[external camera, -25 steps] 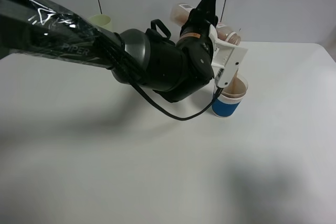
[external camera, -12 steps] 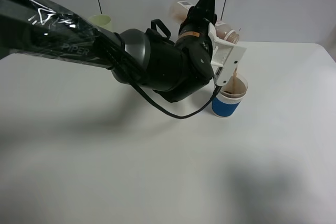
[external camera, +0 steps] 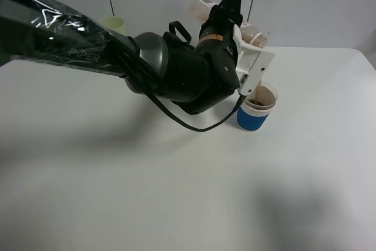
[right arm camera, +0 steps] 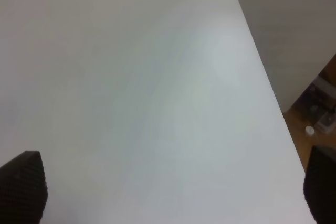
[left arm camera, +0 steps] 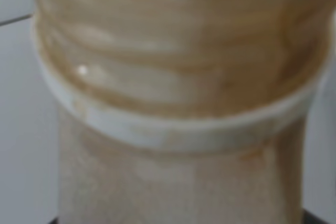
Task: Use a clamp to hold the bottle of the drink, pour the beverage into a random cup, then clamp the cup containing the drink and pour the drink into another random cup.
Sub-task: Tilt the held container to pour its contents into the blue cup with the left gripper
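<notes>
One bottle (external camera: pixel 254 33), clamped in our left tool (external camera: pixel 226 16), lies tilted with its mouth directly above the blue cup (external camera: pixel 254 119); our right tool (right arm camera: pixel 168 187) gapes empty.

1. Your bottle (left arm camera: pixel 173 77) looks like smooth, translucent plastic, its threaded neck smeared milky brown inside
2. The blue cup (external camera: pixel 252 119) reads as matt paper with a white rim
3. Your left arm (external camera: pixel 176 74) has a glossy black shell, and its upper section wears crinkled, shiny film
4. The bracket (external camera: pixel 257 63) at its wrist is matt white plastic
5. The table (external camera: pixel 176 192) is smooth, matt white
6. The pads (right arm camera: pixel 23 187) of your right gripper (right arm camera: pixel 168 192) look black and finely textured
</notes>
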Robot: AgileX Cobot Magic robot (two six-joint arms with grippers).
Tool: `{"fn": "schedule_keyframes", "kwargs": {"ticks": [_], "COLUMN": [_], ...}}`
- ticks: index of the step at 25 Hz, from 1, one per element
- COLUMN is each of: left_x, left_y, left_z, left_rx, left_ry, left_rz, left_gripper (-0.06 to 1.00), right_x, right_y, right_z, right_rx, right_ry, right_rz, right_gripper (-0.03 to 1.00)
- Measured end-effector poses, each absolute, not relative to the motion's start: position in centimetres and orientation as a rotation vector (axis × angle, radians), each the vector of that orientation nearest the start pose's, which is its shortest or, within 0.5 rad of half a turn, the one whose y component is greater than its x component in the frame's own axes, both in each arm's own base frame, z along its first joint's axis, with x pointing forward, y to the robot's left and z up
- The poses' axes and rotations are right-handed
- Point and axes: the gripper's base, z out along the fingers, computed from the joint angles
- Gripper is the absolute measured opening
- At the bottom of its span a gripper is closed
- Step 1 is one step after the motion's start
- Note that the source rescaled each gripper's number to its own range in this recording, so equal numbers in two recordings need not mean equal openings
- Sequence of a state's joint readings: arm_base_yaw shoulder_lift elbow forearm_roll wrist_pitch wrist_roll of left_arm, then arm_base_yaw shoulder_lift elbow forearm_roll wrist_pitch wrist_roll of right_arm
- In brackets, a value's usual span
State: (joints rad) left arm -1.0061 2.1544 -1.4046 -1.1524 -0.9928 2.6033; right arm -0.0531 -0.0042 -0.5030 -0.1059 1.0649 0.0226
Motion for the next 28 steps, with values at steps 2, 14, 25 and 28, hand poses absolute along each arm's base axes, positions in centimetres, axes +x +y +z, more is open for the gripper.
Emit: {"fn": "schedule_keyframes", "kwargs": {"ticks": [2,14,25,28], "left_x": [30.35,30.34,30.33,30.32], "left_y": [-34.96,-35.15,-35.24,-35.26], "left_z": [19.48,19.99,20.17,20.30], "left_rx": [1.480,1.462,1.456,1.448], "left_ry": [1.012,0.938,0.911,0.897], "left_rz": [1.249,1.290,1.302,1.313], "left_gripper": [0.00,0.00,0.00,0.00], "right_x": [-0.67,-0.67,-0.67,-0.67], "right_y": [-0.81,-0.81,-0.81,-0.81], "right_z": [27.81,27.81,27.81,27.81], "right_rx": [0.083,0.083,0.083,0.083], "right_ry": [2.038,2.038,2.038,2.038], "right_rz": [-0.146,-0.146,-0.146,-0.146], "right_gripper": [1.00,1.00,1.00,1.00]}}
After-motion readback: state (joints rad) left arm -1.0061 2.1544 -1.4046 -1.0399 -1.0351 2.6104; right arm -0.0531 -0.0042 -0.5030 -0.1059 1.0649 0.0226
